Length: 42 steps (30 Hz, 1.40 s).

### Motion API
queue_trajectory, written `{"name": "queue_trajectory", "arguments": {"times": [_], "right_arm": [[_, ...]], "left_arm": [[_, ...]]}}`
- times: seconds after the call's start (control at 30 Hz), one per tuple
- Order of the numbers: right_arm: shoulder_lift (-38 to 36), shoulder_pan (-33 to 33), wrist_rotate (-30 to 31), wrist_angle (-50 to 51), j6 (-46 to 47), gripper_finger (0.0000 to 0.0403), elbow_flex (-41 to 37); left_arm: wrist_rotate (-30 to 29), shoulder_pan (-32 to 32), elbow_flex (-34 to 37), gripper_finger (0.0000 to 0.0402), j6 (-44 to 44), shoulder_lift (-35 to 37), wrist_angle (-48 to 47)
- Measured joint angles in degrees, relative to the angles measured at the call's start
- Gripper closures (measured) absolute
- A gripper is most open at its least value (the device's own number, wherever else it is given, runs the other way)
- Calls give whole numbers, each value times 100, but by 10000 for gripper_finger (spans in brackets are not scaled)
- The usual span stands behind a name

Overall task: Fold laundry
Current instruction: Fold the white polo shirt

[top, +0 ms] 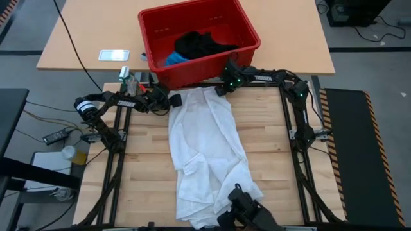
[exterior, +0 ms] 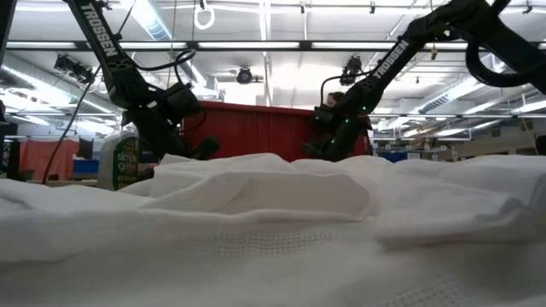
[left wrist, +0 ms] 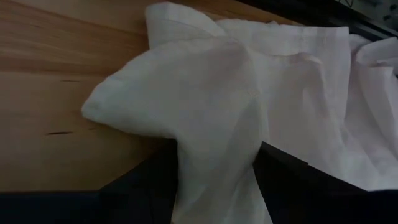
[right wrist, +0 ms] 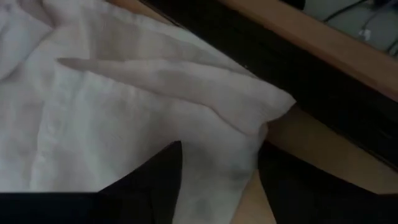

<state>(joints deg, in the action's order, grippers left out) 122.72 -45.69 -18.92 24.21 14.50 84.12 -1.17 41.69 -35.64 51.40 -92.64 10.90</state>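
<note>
Fingers first: both pairs are half open around the white garment (top: 207, 151) at its far edge. Left gripper (top: 172, 101) is at the far left corner, cloth bunched and running down between its dark fingers (left wrist: 149, 186) in the left wrist view. Right gripper (top: 221, 88) is at the far right corner, a fold of white fabric loose between its fingers (right wrist: 149, 180) in the right wrist view. Each pair stands partly apart, wider than the cloth between them.

That white garment lies long and rumpled down the middle of the wooden worktop (top: 144, 167), running from the far edge to the near edge, and it fills the whole foreground of the low view.

Over to the red basket (top: 225, 22), sitting just beyond the far edge of the worktop on a lighter tan table (top: 83, 45). Inside it, the black garment (top: 199, 43) is heaped in the middle, and the blue garment (top: 174, 59) peeks out beside it, against the basket's near left wall.

Around the edges: a small white card (top: 113, 55) lies on the tan table left of the basket, and a green-labelled bottle (exterior: 124, 158) stands by the left arm. Cables trail over the grey floor (top: 359, 64) at left. Beyond the worktop, a big hall with strip lights on the ceiling (exterior: 273, 43).
</note>
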Motion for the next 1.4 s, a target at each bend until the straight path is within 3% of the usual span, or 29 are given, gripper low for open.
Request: {"name": "queue_trajectory", "arguments": {"times": [0.2,0.27,0.33,0.5,0.57,0.8,1.1,1.4], "right_arm": [[9,63,-185,-62,-280,313,-4],[9,61,-394,-57,-359,364,-4],[-22,57,-642,4,-388,390,-8],[-349,57,-726,157,-728,388,-11],[-533,57,-735,230,-974,395,-11],[-1125,57,-805,437,-1302,395,-11],[-1635,79,-925,794,-1576,396,-11],[-2187,-19,-937,31,-1567,396,-11]], "left_arm": [[2,-4,2,213,-72,0,8],[6,-21,2,234,-223,0,49],[22,-23,2,264,-299,0,124],[111,-21,2,372,-430,0,448],[267,-7,2,391,-457,2,603],[409,-25,4,398,-976,401,633],[415,-83,4,400,-1644,1642,562],[437,326,-152,401,-2192,2146,366]]}}
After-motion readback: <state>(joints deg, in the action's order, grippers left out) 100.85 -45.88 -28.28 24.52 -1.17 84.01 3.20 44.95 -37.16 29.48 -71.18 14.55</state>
